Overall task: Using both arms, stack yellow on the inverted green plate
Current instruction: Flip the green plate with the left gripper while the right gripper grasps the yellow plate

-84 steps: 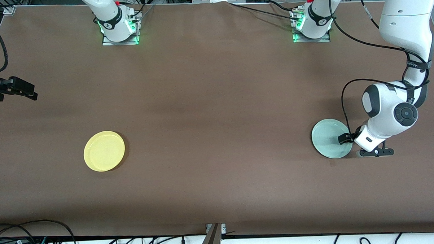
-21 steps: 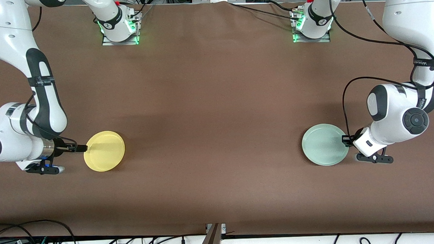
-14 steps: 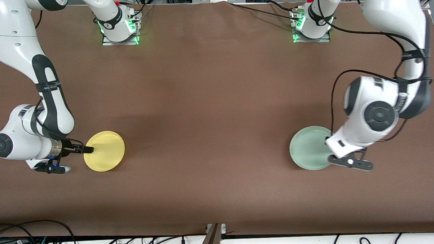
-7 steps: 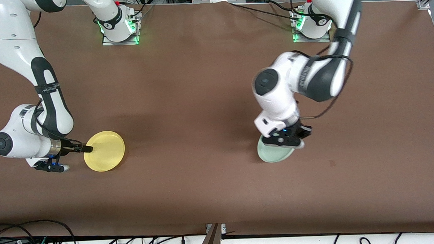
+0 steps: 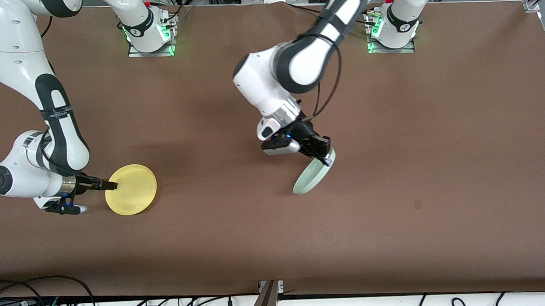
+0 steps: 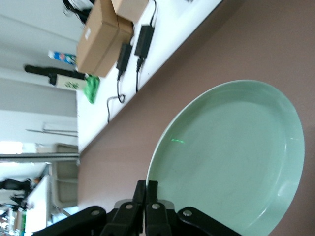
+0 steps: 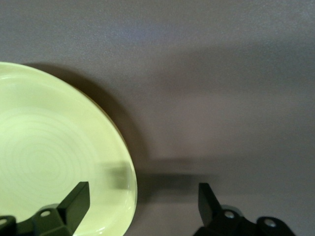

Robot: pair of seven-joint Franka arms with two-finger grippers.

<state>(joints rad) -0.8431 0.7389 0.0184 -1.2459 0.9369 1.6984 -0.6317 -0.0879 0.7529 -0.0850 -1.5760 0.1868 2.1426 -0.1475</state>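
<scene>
- The left pincer point(image 5: 321, 155) is clamped on the rim of the green plate point(image 5: 310, 178), held tilted above the counter's point(image 5: 434, 120) middle.
- The right pincer point(image 5: 112, 186) is spread around the rim of yellow point(image 5: 131, 189), near the counter's right-arm edge.
- Inverting, setting down and stacking are judged unfinished.

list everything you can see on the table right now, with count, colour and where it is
yellow plate: 1, bright yellow, flat on the table toward the right arm's end
green plate: 1, pale mint green, tilted steeply, held by its rim over the middle of the table
table: 1, brown surface
cardboard boxes: 2, tan, off the table, seen in the left wrist view
left gripper: 1, black, shut on the green plate's rim
right gripper: 1, black, open, low at the yellow plate's rim, one finger over the plate
</scene>
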